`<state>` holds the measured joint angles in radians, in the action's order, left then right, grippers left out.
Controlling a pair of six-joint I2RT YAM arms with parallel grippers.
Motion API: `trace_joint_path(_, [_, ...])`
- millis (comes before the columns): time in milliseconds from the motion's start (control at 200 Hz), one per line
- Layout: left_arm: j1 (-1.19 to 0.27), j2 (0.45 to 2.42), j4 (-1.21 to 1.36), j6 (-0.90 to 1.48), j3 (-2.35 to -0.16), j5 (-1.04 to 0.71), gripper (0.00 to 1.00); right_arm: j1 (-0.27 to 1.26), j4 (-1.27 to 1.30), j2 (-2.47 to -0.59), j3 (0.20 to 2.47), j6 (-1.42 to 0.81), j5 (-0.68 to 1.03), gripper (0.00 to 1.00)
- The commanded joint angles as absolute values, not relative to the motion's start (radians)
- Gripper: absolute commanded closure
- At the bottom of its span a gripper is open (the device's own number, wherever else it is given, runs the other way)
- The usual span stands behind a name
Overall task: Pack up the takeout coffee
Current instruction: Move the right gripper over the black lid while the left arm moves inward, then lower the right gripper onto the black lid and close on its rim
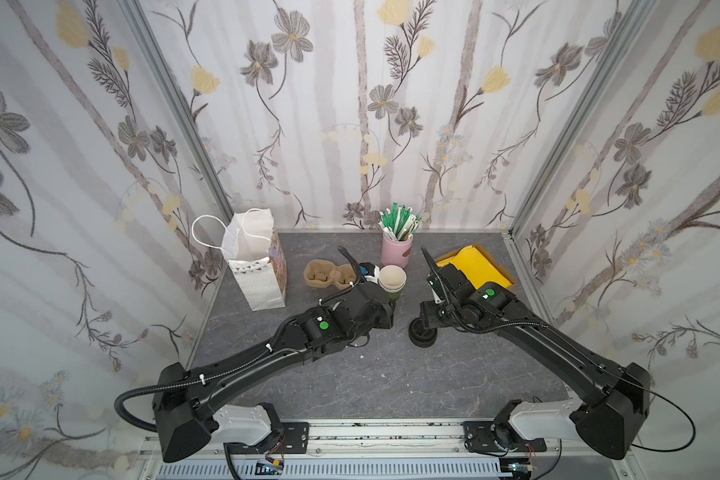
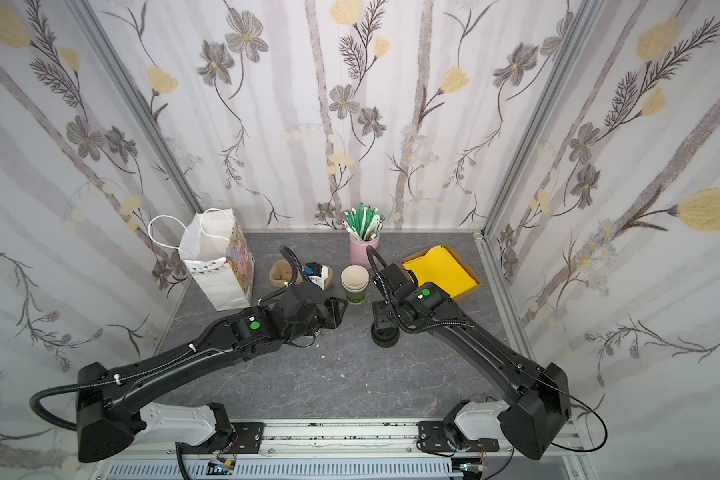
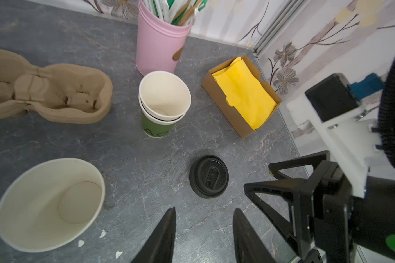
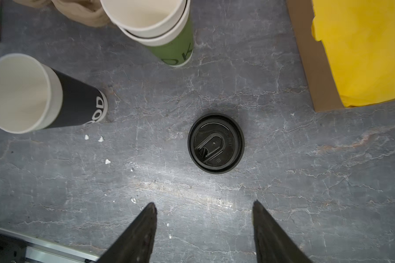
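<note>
Lidless cup (image 4: pixel 32 93) upright mid surface (image 1: pixel 391 382) (hidden under left arm (image 1: pixel 350 316) in both top views), black lid (image 4: pixel 216 143) loose to its right, left tool (image 3: pixel 204 210) and right tool (image 4: pixel 204 203) both apart, empty.

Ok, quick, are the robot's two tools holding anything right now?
Left tool: open, holding nothing.
Right tool: open, holding nothing; the black round plastic lid lies loose, apart from it.
</note>
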<state>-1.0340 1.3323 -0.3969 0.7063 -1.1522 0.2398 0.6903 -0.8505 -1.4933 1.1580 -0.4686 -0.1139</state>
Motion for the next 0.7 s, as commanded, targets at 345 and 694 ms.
trace_joint_path(345, [-1.092, 1.454, -0.282, 0.777, -1.075, 0.230, 0.55, 0.666, -0.444, -1.563, 0.942, -0.412, -0.111, 0.31])
trace_joint_path(694, [-1.164, 1.376, -0.080, 0.928, -0.889, 0.312, 0.58, 0.657, -0.468, -1.571, 0.927, -0.366, -0.148, 0.26])
